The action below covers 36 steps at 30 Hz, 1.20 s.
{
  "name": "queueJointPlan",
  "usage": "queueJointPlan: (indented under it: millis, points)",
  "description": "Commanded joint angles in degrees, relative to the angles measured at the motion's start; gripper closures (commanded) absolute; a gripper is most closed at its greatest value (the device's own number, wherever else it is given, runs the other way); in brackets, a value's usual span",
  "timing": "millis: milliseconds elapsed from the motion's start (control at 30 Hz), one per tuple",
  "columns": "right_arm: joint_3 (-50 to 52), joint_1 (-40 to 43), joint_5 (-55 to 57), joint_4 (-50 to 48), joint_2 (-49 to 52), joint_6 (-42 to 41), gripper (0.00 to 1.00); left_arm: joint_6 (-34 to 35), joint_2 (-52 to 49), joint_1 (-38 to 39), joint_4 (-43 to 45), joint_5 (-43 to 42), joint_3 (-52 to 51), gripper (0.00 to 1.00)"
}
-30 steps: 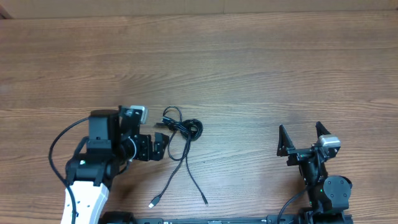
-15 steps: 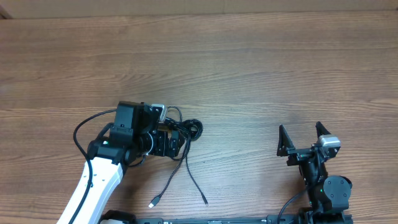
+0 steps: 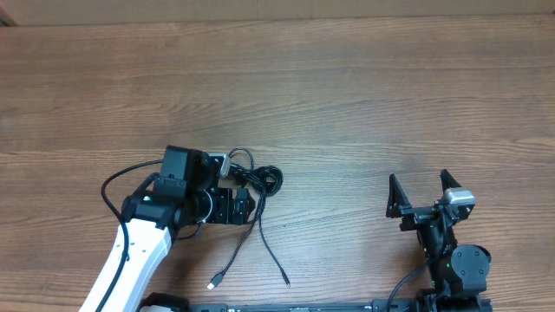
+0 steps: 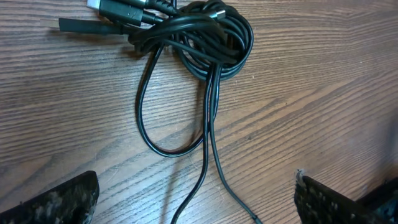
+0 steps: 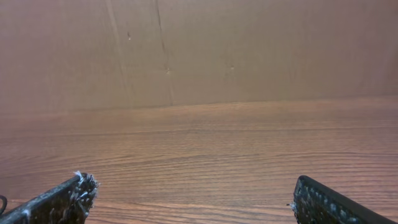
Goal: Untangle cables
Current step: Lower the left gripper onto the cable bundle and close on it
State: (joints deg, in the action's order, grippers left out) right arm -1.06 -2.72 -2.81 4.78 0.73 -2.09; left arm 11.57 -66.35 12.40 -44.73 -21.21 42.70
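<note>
The cables are thin black cords looped into a small knot left of the table's middle, with two loose ends trailing toward me; one ends in a silvery plug. In the left wrist view the knot lies ahead with a hanging loop and two strands running down between my fingers. My left gripper is open, low over the trailing strands just below the knot, holding nothing. My right gripper is open and empty at the right, far from the cables.
The wooden table fills the view. A brown wall stands behind the table's far edge in the right wrist view. The left arm's own thicker black cable arcs out to its left.
My left arm moved right, up to the cable knot, over the first half second, then stayed nearly still. The cables have barely shifted. The right arm has not moved.
</note>
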Motion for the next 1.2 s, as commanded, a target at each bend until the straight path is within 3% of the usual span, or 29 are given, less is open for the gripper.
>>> queueJointPlan:
  millis: [0, 100, 233, 633, 833, 967, 1000, 1067, 1167]
  points:
    - [0.59, 0.13, -0.28, -0.20, -0.57, 0.24, 0.00, 1.31, -0.02, 1.16, 0.22, 0.42, 1.29, 0.00]
    - [0.59, 0.13, -0.31, -0.20, -0.57, 0.24, 0.00, -1.38, -0.02, 3.34, 1.86, 0.92, 1.29, 0.00]
    - [0.59, 0.11, -0.31, -0.20, -0.57, 0.24, 0.00, -11.47, -0.44, 6.62, 4.42, 2.91, 1.27, 0.00]
    - [0.59, 0.11, -0.31, -0.20, -0.57, 0.24, 0.00, -11.65, -13.88, 7.08, 17.20, 13.90, 1.29, 0.00]
    - [0.59, 0.13, -0.28, -0.22, -0.57, 0.24, 0.00, -11.87, -18.05, 7.08, 23.08, 14.34, 1.29, 0.00]
    - [0.59, 0.13, -0.31, -0.20, -0.57, 0.24, 0.00, -14.38, -20.55, 7.08, 25.40, 14.14, 1.29, 0.31]
    - [0.59, 0.11, -0.31, -0.20, -0.57, 0.24, 0.00, -14.40, -21.20, 7.08, 25.99, 14.14, 1.29, 0.51]
    - [0.59, 0.13, -0.31, -0.20, -0.57, 0.24, 0.00, -14.38, -21.31, 7.10, 26.36, 14.10, 1.29, 0.64]
    - [0.59, 0.13, -0.28, -0.20, -0.57, 0.24, 0.00, -14.36, -21.31, 7.13, 27.74, 13.68, 1.29, 0.72]
